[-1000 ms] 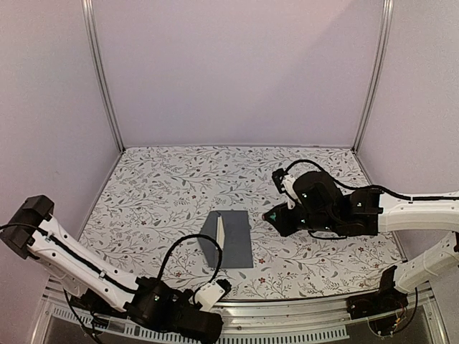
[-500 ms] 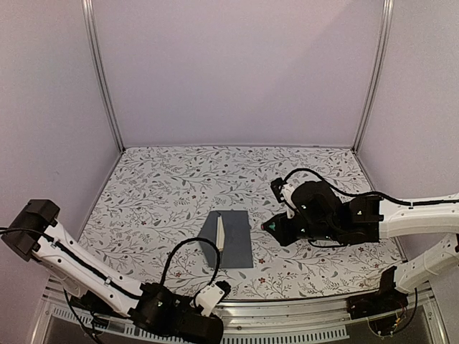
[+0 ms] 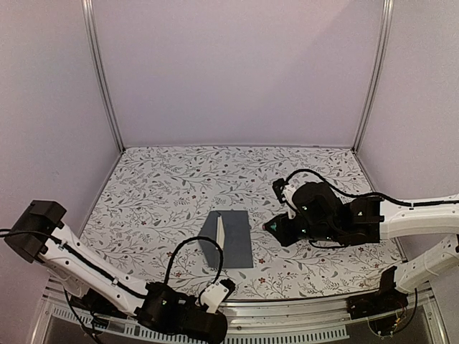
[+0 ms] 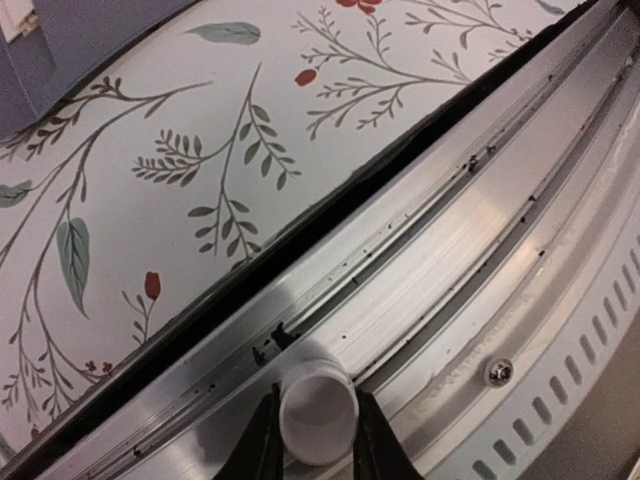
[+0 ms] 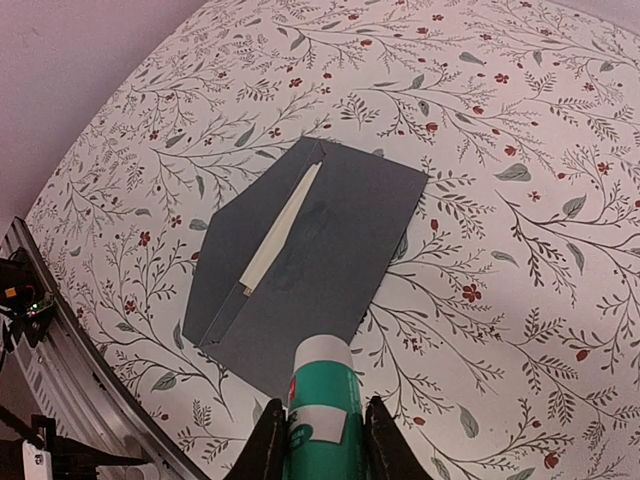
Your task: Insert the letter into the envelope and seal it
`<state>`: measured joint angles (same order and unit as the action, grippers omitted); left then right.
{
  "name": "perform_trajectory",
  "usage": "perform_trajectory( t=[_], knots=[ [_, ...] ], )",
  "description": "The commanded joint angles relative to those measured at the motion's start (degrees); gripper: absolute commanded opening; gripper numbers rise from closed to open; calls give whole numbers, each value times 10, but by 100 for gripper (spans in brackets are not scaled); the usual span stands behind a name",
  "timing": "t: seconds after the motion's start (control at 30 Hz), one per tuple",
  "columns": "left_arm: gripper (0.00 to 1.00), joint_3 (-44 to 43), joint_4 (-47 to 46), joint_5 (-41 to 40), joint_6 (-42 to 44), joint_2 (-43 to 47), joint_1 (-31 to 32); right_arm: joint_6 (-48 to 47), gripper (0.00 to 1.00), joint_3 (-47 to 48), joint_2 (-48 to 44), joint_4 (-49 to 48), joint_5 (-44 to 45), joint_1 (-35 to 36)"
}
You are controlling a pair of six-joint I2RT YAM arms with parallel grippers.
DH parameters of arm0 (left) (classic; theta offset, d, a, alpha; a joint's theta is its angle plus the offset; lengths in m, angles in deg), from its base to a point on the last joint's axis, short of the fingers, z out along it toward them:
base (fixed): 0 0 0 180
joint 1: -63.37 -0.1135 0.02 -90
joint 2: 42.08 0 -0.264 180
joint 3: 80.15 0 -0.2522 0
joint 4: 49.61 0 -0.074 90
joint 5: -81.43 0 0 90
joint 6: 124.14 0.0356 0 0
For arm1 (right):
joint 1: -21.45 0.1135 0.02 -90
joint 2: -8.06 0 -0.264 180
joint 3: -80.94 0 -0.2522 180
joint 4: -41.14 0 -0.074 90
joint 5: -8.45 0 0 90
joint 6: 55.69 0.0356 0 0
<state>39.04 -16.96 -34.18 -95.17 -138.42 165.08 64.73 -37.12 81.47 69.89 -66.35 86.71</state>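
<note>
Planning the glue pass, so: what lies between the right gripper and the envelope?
Only bare floral tablecloth, as the top view shows; the right gripper, shut on the teal-white tube, hangs just right of the envelope, apart from it.

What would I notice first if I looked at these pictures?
The dark grey envelope lies mid-table on the flowery tablecloth, flap open, a tan strip of the letter peeking out. To its right, the right gripper holds a teal-and-white tube; the left gripper, over the near metal rail, pinches a small white cap.
</note>
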Motion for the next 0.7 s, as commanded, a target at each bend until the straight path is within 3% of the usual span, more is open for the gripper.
perform_trajectory(
  t=[0.0, 0.27, 0.67],
  knots=[
    [17, 3, -15, 9, 5, -20, -11, 9, 0, -2, -12, 0, 14, 4],
    [17, -64, 31, -21, 63, -3, -44, 24, 0, 34, -22, 56, 66, 0],
    [18, -177, -76, 71, 271, -73, -237, -47, 0, 34, -84, 73, 91, -51]
  ],
)
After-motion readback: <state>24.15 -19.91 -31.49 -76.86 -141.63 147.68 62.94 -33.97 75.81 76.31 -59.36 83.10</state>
